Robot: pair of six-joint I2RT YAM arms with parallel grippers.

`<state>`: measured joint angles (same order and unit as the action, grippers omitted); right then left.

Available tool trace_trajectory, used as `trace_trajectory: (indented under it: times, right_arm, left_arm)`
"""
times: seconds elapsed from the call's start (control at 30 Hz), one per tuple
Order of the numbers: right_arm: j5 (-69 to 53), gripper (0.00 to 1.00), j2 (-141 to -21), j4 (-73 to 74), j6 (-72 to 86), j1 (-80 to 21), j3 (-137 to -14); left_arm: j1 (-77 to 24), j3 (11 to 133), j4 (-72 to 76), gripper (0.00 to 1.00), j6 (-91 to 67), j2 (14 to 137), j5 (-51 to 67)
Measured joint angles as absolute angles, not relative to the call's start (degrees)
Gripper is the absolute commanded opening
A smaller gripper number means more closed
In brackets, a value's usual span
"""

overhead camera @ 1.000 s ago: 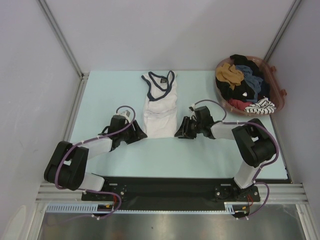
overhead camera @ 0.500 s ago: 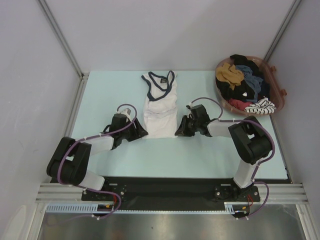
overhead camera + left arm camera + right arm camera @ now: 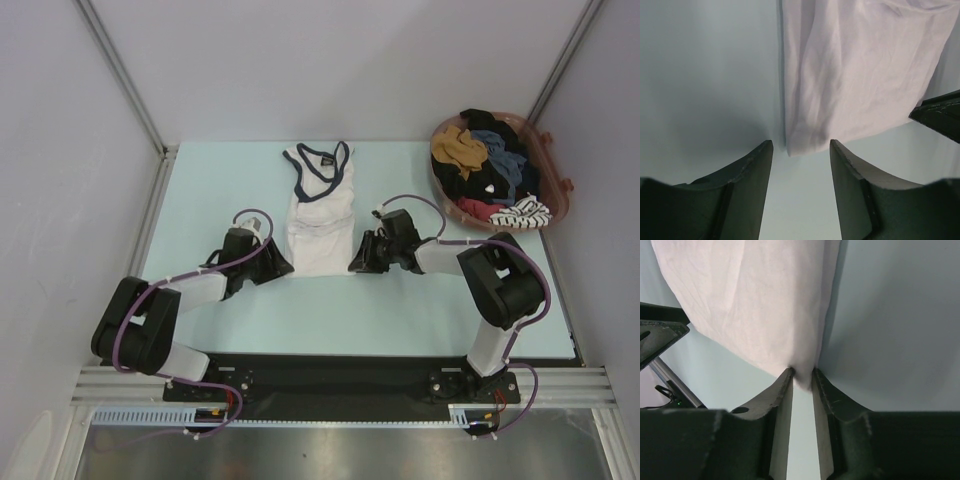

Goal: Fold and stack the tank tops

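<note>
A white tank top [image 3: 320, 215] with dark navy trim lies flat on the pale table, straps pointing away from me. My left gripper [image 3: 283, 268] sits at its near left hem corner. In the left wrist view that gripper [image 3: 800, 145] is open, and the corner of the cloth [image 3: 855, 75] lies just at its fingertips, untouched. My right gripper [image 3: 355, 266] is at the near right hem corner. In the right wrist view its jaws [image 3: 802, 374] stand narrow, pinching the corner of the white cloth [image 3: 755, 305].
A brown basket [image 3: 566, 186] at the back right holds a heap of black, mustard, red, striped and grey-blue clothes [image 3: 490, 165]. Grey walls and metal posts close in the table on the left, back and right.
Both grippers have crept a little farther in toward the hem corners. The tank top has not moved.
</note>
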<state>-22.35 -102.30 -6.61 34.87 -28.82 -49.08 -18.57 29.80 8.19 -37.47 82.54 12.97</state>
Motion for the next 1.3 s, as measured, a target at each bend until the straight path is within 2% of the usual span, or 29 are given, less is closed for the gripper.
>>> trace_trajectory:
  times: [0.03,0.13,0.17,0.4,0.47,0.6,0.67,0.97,1.07,1.1,1.13,1.3]
  right_arm:
    - [-22.39,0.22,-102.32,-6.66,34.87,-28.8,-48.97]
    - [-22.31,0.04,-102.43,-6.55,34.92,-28.77,-48.75]
    - [-22.28,0.01,-102.45,-6.52,34.85,-28.77,-48.69]
    - [-22.24,0.0,-102.45,-6.39,34.87,-28.69,-48.64]
    - [-22.28,0.0,-102.45,-6.37,34.85,-28.56,-48.64]
    - [-22.46,0.0,-102.45,-6.33,34.87,-28.25,-48.64]
    - [-22.55,0.0,-102.45,-6.33,34.87,-28.16,-48.64]
    - [-22.94,0.0,-102.45,-6.28,34.87,-28.01,-48.62]
    - [-22.94,0.0,-102.45,-6.33,34.87,-28.01,-48.58]
    - [-22.94,0.0,-102.45,-6.33,34.87,-27.99,-48.56]
    - [-22.96,0.0,-102.45,-6.33,34.87,-27.99,-48.53]
    - [-23.27,0.0,-102.43,-6.48,34.87,-27.81,-48.4]
  left_arm:
    - [-18.68,29.8,8.16,0.57,-37.47,82.54,12.93]
    - [-19.14,29.8,8.03,0.56,-37.47,82.46,12.58]
    - [-19.27,29.8,7.94,0.56,-37.47,82.43,12.6]
    - [-19.59,29.8,6.87,0.4,-37.5,82.56,12.6]
    - [-19.7,29.8,6.61,0.4,-37.58,82.74,12.58]
    - [-19.97,29.91,7.14,0.51,-37.93,83.05,12.8]
    - [-20.25,30.28,7.49,0.51,-38.39,83.33,12.86]
    - [-21.17,31.94,7.88,0.31,-38.59,85.95,11.2]
    - [-21.91,32.95,7.46,0.18,-38.57,87.02,10.17]
    - [-21.98,33.1,7.31,0.03,-38.48,87.29,9.96]
    - [-22.0,33.21,7.27,0.0,-38.5,87.59,9.8]
    - [-22.02,34.94,7.38,0.0,-38.54,89.47,10.83]
